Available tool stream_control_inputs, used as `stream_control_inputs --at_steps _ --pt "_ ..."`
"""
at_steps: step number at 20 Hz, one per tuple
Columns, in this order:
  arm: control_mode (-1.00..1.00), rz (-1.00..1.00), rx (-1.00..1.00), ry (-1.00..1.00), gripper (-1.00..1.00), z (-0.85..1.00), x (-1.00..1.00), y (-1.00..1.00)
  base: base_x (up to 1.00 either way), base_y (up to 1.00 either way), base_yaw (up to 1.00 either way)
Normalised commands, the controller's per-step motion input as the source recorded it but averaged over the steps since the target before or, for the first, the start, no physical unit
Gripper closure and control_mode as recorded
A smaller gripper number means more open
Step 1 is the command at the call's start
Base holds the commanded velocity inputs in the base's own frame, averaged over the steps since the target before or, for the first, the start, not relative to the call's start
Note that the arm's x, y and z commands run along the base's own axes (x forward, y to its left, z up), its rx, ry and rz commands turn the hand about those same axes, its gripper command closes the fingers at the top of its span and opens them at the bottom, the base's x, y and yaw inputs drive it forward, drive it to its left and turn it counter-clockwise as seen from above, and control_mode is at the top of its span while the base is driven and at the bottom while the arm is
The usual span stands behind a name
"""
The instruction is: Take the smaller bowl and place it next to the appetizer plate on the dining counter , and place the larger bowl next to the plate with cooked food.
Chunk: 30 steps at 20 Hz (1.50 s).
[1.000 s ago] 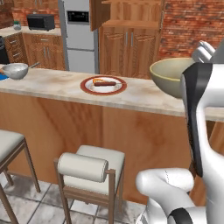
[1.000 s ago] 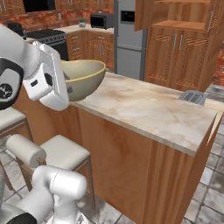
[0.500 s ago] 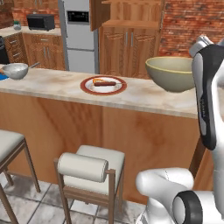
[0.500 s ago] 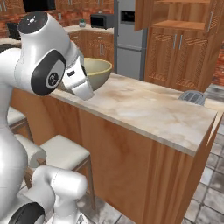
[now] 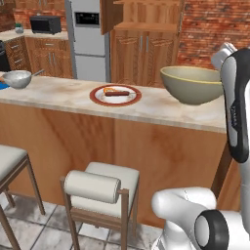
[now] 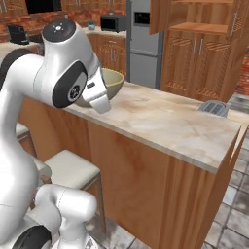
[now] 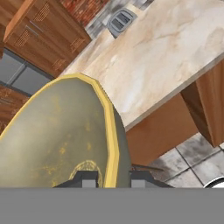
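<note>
The larger bowl (image 5: 191, 84) was held by its yellowish rim in the clenched gripper (image 7: 109, 178) above the dining counter (image 5: 161, 105), right of the plate with cooked food (image 5: 115, 94).

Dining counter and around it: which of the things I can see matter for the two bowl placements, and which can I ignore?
For the job:
- larger bowl, gripper on its rim
- plate with cooked food
- smaller bowl, far left
- appetizer plate, at the frame edge
- dining counter

Just lying about:
- stools
- microwave
- fridge
- toaster
</note>
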Motion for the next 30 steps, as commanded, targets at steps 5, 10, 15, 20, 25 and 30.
stream_control_inputs --at_steps 5,10,15,20,25,30 --pt "-1.0 0.0 0.01 0.0 1.0 -0.18 0.59 -0.03 0.0 0.0 0.0" --pt "-1.0 0.0 0.0 0.04 1.0 -0.29 0.85 -0.09 0.0 0.0 0.0" --pt "-1.0 0.0 0.0 0.0 1.0 -0.33 0.54 0.0 0.0 0.0 0.0" --pt "-1.0 0.0 0.03 -0.01 1.0 -0.15 0.37 0.0 0.0 0.0 0.0" --pt "-1.0 0.0 0.02 -0.01 1.0 -0.1 0.35 0.0 0.0 0.0 0.0" --pt "-1.0 0.0 0.0 0.0 1.0 -0.21 0.3 0.0 0.0 0.0 0.0"
